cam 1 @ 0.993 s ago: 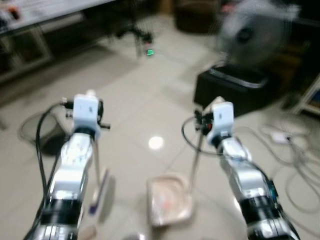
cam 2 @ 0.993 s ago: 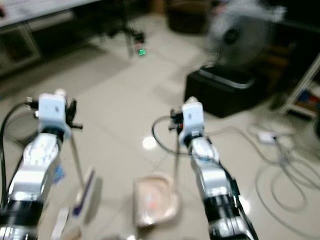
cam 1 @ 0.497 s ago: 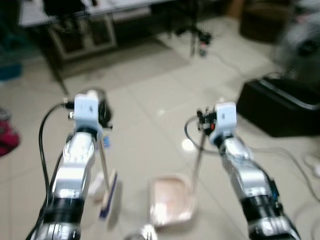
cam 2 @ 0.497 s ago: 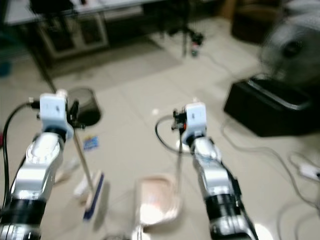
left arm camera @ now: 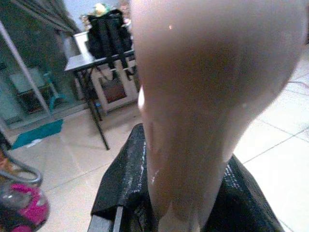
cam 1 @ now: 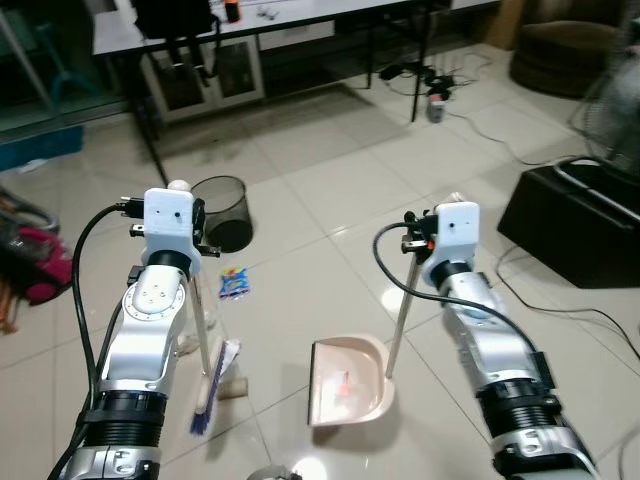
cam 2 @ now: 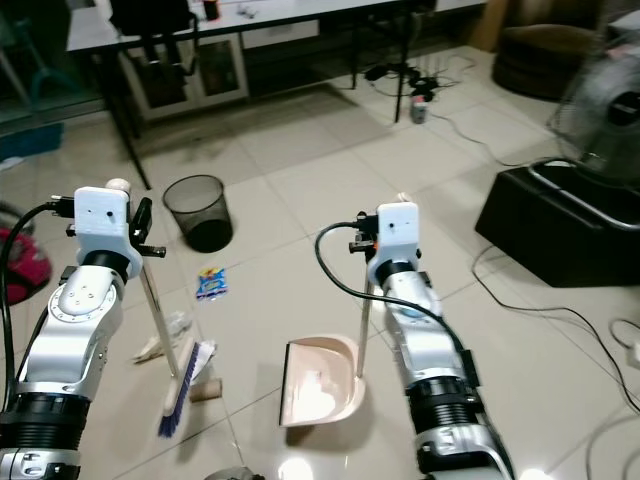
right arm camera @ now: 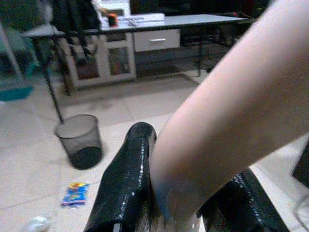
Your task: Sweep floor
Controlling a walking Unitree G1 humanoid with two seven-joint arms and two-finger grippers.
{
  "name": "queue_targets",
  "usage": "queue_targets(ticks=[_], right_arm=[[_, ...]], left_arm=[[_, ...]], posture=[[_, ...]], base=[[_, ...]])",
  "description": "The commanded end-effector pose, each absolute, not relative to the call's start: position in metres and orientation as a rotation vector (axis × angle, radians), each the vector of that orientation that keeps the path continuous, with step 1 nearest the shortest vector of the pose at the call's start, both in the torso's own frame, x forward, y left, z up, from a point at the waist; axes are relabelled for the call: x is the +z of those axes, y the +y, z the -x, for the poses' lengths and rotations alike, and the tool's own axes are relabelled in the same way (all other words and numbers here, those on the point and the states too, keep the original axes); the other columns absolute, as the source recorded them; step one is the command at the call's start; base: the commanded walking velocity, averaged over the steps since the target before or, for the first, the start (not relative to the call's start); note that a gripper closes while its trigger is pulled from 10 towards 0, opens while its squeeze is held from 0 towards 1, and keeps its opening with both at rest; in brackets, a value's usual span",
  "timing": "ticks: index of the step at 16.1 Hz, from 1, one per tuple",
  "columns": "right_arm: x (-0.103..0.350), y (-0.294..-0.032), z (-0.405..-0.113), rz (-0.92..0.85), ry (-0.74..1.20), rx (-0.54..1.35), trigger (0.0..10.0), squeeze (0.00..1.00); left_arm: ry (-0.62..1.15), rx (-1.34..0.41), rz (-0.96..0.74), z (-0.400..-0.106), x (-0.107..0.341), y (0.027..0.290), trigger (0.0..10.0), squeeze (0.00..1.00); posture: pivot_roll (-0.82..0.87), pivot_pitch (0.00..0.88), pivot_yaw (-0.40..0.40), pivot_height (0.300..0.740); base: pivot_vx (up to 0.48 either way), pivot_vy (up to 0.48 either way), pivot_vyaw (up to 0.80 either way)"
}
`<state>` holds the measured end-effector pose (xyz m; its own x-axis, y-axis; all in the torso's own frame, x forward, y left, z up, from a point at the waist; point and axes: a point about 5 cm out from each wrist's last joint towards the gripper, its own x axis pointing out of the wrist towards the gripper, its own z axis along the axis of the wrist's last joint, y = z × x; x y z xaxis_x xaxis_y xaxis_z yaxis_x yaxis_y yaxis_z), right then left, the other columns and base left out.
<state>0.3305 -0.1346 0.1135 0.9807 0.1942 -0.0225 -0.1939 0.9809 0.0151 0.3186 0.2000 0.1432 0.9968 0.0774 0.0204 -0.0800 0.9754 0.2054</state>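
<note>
My left gripper (cam 1: 180,212) is shut on the top of a broom handle (left arm camera: 207,96), held at chest height. The broom's blue-bristled head (cam 1: 212,390) hangs just above the tiled floor at my left. Beside it lie a cardboard tube (cam 1: 233,388) and crumpled white litter (cam 1: 190,340). A blue wrapper (cam 1: 233,283) lies farther out, near a black mesh bin (cam 1: 222,212). My right gripper (cam 1: 445,218) is shut on the thin upright handle (cam 1: 398,320) of a pink dustpan (cam 1: 345,385). The pan is held just above the floor between my arms with some bits in it.
A black box (cam 1: 575,225) and a fan (cam 2: 605,120) stand on the right, with cables (cam 1: 600,320) trailing over the floor. A table (cam 1: 250,20) with dark legs and a backpack is at the back. A pink object (cam 1: 40,275) lies at the far left.
The camera has swung to the left and the blur has cleared, bringing the bin, wrapper and litter into view. Both arms keep their hold and pose.
</note>
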Motion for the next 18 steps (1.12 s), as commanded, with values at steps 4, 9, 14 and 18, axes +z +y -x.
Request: queue_targets(ticks=[4,9,14,18], right_arm=[[0.1205,-0.125,-0.3295,-0.066,-0.021,0.25,10.0,0.0],[0.1197,-0.1284,-0.3292,-0.052,-0.024,0.24,10.0,0.0],[0.1176,-0.1304,-0.3309,0.018,-0.027,0.221,10.0,0.0],[0.1173,-0.125,-0.3308,-0.016,-0.027,0.25,10.0,0.0]], left_arm=[[-0.085,0.062,-0.214,-0.3206,0.155,0.1931,10.0,0.0],[-0.087,0.038,-0.214,-0.3206,0.1542,0.1898,10.0,0.0],[-0.096,0.028,-0.217,-0.3196,0.1556,0.1905,10.0,0.0],[-0.096,0.02,-0.229,-0.3182,0.1547,0.1911,10.0,0.0]], posture=[[-0.06,0.0,0.074,0.74],[-0.06,0.0,0.077,0.74],[-0.05,0.0,0.073,0.74],[-0.05,0.0,0.075,0.74]], base=[[0.063,0.0,0.26],[0.288,0.0,0.51],[0.338,0.0,0.48],[0.376,0.0,0.8]])
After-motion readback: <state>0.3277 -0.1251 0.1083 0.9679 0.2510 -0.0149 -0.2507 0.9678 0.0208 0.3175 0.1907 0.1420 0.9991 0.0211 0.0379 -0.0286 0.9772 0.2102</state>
